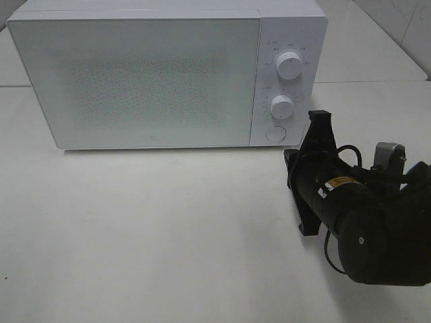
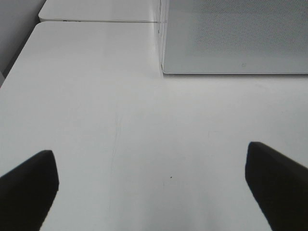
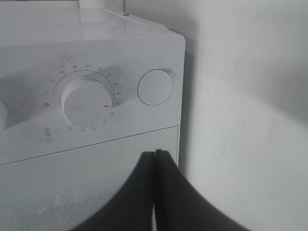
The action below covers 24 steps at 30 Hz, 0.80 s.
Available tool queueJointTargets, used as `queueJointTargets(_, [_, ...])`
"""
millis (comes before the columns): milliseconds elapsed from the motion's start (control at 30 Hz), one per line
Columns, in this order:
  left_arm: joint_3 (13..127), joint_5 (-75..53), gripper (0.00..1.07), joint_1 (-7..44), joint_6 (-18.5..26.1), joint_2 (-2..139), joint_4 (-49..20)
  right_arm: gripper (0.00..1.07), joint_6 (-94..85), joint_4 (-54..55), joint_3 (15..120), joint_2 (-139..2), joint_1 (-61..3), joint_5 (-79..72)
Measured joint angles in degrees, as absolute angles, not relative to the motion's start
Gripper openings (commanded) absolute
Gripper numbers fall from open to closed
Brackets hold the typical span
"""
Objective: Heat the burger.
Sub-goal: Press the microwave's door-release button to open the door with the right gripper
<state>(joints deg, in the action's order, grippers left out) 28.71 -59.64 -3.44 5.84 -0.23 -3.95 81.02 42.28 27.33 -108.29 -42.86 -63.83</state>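
Black right arm (image 1: 377, 229) fills the near right corner of the exterior high view, low over the white tabletop (image 1: 168, 235). Right gripper (image 1: 291, 160) points at the front of the white box-shaped microwave oven (image 1: 135, 74), near its lower right corner, just in front of the control panel. Contact with the oven: cannot tell.

Right wrist view: fingers (image 3: 144, 192) pressed flat together, nothing between them. Ahead of them are the white timer dial (image 3: 86, 101) with numbered scale and the round white push button (image 3: 155, 87).

Panel in the high view: two white knobs, one (image 1: 289, 65) above the other (image 1: 282, 105).

Left gripper (image 2: 151, 171): black fingers (image 2: 29, 192) spread wide over bare tabletop, holding nothing, in front of the oven's left corner.

Oven door (image 1: 141, 128) shut flush. The window is speckled and pale, and its interior is not readable.

Burger: not visible in any view; location cannot be told.
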Motion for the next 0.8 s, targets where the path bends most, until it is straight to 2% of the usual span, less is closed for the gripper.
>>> queueJointTargets(367, [28.7, -59.6, 0.98, -3.4, 5.8, -0.2, -4.0, 0.0, 81.5, 36.3, 33.9, -111.8, -36.4, -60.4])
queueJointTargets(800, [28.7, -59.6, 0.98, -3.4, 5.8, -0.2, -4.0, 0.0, 81.5, 34.7, 38.7, -115.5, -35.1, -58.0])
